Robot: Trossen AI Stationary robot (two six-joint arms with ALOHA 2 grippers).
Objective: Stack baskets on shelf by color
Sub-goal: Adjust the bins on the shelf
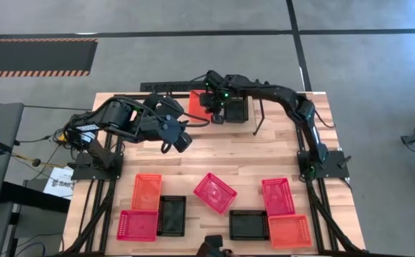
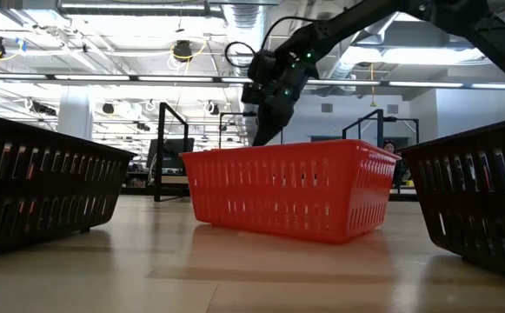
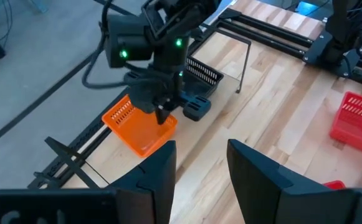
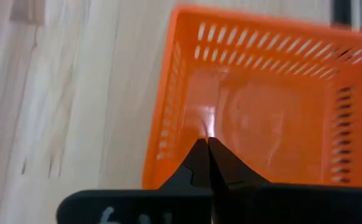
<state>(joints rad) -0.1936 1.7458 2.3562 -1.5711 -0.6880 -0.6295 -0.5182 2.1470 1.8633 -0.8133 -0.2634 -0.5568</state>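
Right claw (image 3: pixel 163 115), fingers pressed together, sits at the rim of an orange rectangular plastic mesh basket (image 3: pixel 140 127) on the wire-framed light-wood shelf (image 1: pixel 257 123), beside a black mesh basket (image 3: pixel 200 73). Left claw (image 3: pixel 199 168) is spread, empty, above the surface (image 1: pixel 214 157) nearby.

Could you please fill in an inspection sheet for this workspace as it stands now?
Surface: light-wood table.
Job's things: orange basket and black basket on the shelf; seven baskets along the near edge, among them a tilted pink basket.
Clutter: nothing seen.
Grippers: right gripper over the shelf, jaws shut at the orange basket's rim; left gripper mid-table, jaws open, empty.
Cables: cables off the table's left.
Surroundings: grey floor, striped tape.
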